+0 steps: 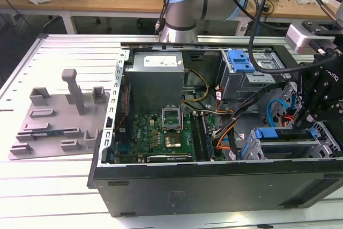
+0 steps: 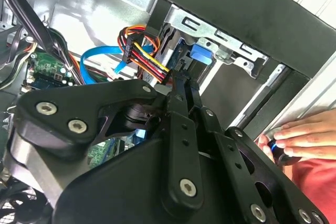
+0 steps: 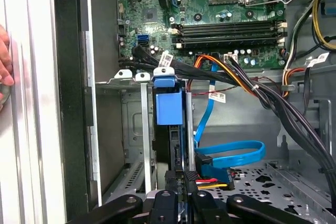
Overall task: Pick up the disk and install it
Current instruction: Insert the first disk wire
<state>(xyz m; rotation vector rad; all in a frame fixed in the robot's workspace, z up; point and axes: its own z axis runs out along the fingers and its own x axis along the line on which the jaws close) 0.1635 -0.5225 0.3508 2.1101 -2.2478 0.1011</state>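
Observation:
The disk (image 3: 169, 103) stands on edge in a slot of the metal drive cage (image 3: 131, 77) inside the open computer case, its blue carrier tab at the cage mouth. In the exterior view the disk (image 1: 266, 134) sits in the cage at the case's front right corner. My gripper (image 3: 181, 182) is right behind the disk's dark rear end, fingers (image 2: 181, 90) drawn close together in line with it, beside the cable plugs. In the exterior view the gripper (image 1: 308, 124) hangs over that corner. Whether the fingertips touch the disk is hidden.
A person's hands hold a small dark object over the table beside the case. Blue data cable (image 3: 231, 156) and bundled power wires (image 3: 252, 87) run close by. The power-supply box (image 1: 155, 76), motherboard (image 1: 161, 135) and a grey fixture plate (image 1: 59, 116) lie toward the exterior view's left.

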